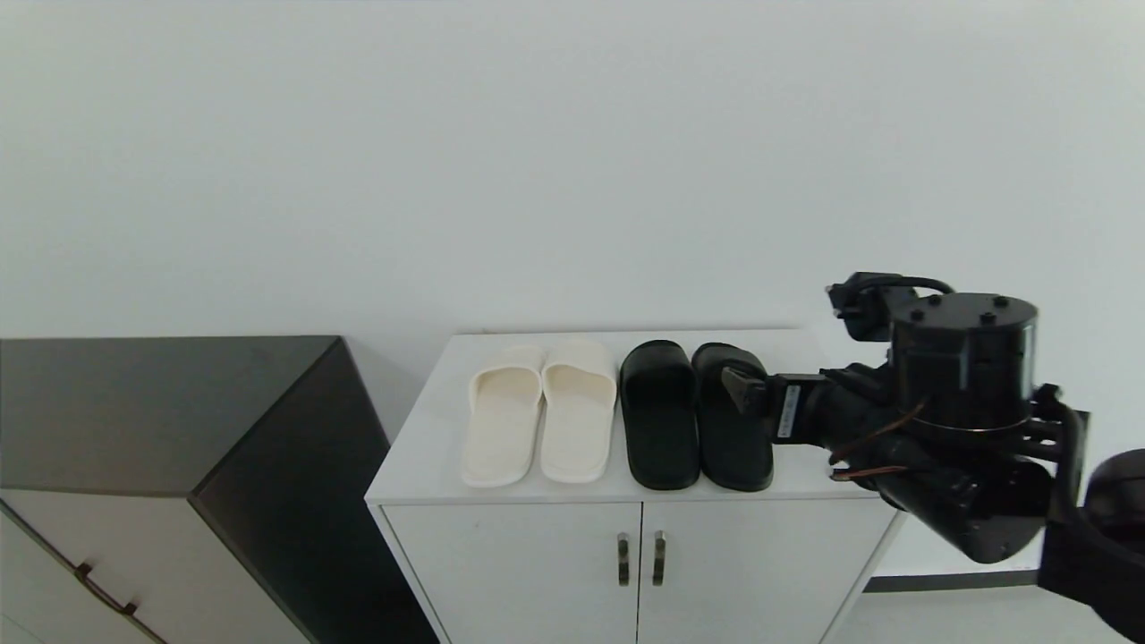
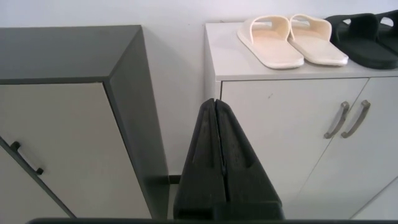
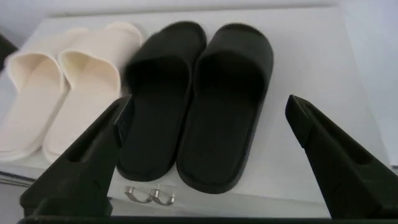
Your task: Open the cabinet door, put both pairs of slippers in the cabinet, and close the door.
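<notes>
The right claw (image 3: pixel 206 104) is spread wide, with nothing in it. The black slippers (image 1: pixel 698 416) lie just ahead of it and lower down, in the space between its two fingers as its own camera sees them. The cream slippers (image 1: pixel 539 411) lie just beside the black pair, on the side further from this claw. Both pairs rest on the cabinet top (image 1: pixel 429 452), heels near its front edge. Past the black pair, a bare strip of top runs to the side edge.

The left claw (image 2: pixel 214 109) is pressed together. Ahead of it is the side edge of the white cabinet (image 2: pixel 273 143) and the narrow gap to the dark cabinet (image 1: pixel 170 411). Both doors (image 1: pixel 510 572) are shut, their handles (image 1: pixel 640 558) side by side.

The right arm (image 1: pixel 957 402) hides the top's front right corner, and the doors' bottoms are cut off
</notes>
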Controlling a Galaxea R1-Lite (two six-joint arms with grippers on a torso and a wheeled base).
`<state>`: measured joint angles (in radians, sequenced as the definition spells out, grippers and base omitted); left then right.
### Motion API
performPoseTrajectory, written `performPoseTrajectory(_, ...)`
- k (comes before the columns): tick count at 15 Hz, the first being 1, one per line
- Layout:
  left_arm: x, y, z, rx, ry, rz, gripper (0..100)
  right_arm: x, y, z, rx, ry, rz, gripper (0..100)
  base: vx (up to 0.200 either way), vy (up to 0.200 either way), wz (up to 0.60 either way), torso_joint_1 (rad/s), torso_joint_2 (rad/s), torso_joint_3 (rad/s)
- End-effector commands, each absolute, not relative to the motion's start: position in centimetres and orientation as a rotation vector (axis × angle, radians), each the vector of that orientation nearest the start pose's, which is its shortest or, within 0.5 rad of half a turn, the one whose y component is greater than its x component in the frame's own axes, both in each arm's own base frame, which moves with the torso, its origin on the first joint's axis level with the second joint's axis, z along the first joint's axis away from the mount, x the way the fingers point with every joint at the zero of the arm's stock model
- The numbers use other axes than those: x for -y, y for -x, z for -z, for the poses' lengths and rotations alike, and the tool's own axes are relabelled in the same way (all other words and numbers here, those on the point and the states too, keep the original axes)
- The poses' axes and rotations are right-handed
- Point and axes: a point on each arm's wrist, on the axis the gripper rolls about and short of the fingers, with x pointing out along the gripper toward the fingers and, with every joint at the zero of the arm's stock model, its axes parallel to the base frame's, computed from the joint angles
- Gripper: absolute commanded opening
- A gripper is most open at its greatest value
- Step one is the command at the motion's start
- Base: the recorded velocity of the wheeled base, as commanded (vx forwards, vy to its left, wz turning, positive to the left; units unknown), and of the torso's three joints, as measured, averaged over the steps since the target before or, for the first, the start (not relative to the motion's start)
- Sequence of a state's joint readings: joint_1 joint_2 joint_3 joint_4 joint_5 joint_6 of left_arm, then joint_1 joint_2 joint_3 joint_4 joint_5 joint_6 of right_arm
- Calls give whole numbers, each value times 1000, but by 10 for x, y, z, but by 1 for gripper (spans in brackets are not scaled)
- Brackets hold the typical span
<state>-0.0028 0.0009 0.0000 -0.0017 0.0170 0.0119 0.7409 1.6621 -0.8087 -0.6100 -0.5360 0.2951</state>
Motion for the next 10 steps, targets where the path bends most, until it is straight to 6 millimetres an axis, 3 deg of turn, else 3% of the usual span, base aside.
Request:
performPoseTrajectory(1, 0, 23, -76, 0, -12, -8, 0, -221, -244, -161, -287, -91, -171, 100, 0, 0, 0, 0, 0, 0)
performPoseTrajectory(7, 0, 23, -76, 1, -12, -8, 0, -249, -270, -132, -322, -54, -146, 100, 0, 0, 0, 0, 0, 0)
performPoseTrajectory(10, 0, 23, -76, 3, -12, -8, 0, -254, -293, -120, -309, -64, -118, 100, 0, 0, 0, 0, 0, 0)
